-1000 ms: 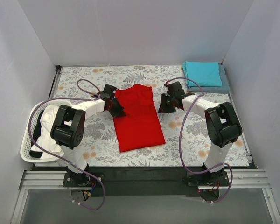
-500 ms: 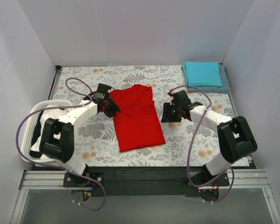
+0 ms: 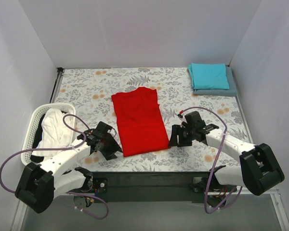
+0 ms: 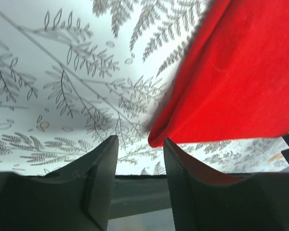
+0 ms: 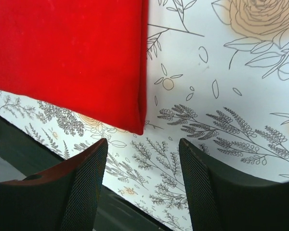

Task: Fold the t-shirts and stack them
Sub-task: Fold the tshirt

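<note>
The red t-shirt [image 3: 139,120] lies flat at mid-table on the floral-patterned table [image 3: 86,86], folded into a long panel with its sleeves turned in, the collar end away from the arm bases. The left gripper [image 3: 108,144] sits low at the shirt's near left corner. In the left wrist view its jaws stand spread with nothing between them, and the red corner [image 4: 156,139] lies just ahead of the gap, not touched. The right gripper [image 3: 176,137] sits low at the near right corner; its jaws are likewise spread and empty, with the corner [image 5: 137,127] just ahead of the fingers. At the far right of the table the teal t-shirt [image 3: 210,75] rests folded on top of the grey-blue t-shirt [image 3: 231,89] — a two-piece stack, well apart from the red one. A white lattice basket [image 3: 29,144] stands at the left edge, holding white cloth [image 3: 55,130] and something dark, not identifiable.
</note>
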